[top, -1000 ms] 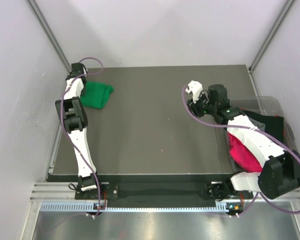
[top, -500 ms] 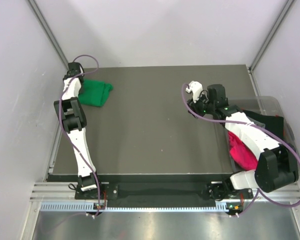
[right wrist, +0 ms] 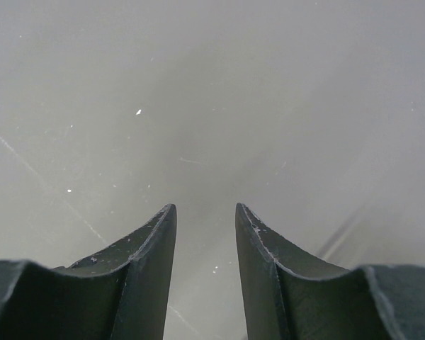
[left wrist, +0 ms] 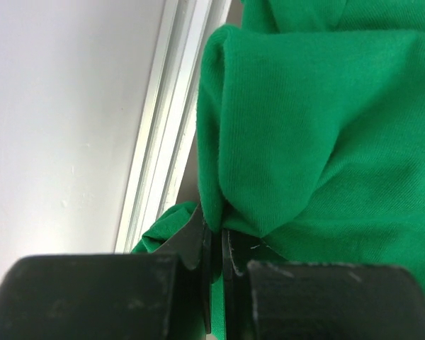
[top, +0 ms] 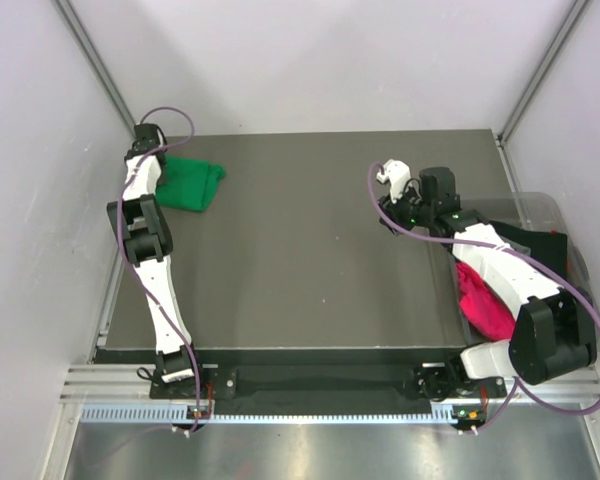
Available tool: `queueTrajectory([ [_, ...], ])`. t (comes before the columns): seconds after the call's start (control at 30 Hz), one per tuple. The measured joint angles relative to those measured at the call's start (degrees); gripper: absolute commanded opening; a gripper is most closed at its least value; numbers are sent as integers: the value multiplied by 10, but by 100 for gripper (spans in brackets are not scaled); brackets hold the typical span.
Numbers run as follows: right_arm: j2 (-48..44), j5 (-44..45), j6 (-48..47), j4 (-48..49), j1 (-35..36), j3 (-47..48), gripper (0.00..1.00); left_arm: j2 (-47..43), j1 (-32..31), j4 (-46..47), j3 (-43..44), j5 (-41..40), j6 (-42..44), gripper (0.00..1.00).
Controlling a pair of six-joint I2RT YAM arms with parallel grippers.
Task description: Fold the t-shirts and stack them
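Our left claw clenches a fold of the bright green soft fabric t-shirt bunched just ahead of it; our right claw hangs released over the grey tabletop.

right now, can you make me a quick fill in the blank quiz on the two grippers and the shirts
1. The shirt pinched by the left gripper is ____ in colour.
2. The right gripper hangs over the bare table with its jaws ____.
3. The pink shirt lies past the table's ____ edge.

Missing words: green; open; right
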Motion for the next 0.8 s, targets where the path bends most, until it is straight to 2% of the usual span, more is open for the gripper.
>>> queueTrajectory([
  [0.8, 2, -8, 6, 18, -24, -19, 40, 19, 13, 66, 62, -5, -42, 0],
])
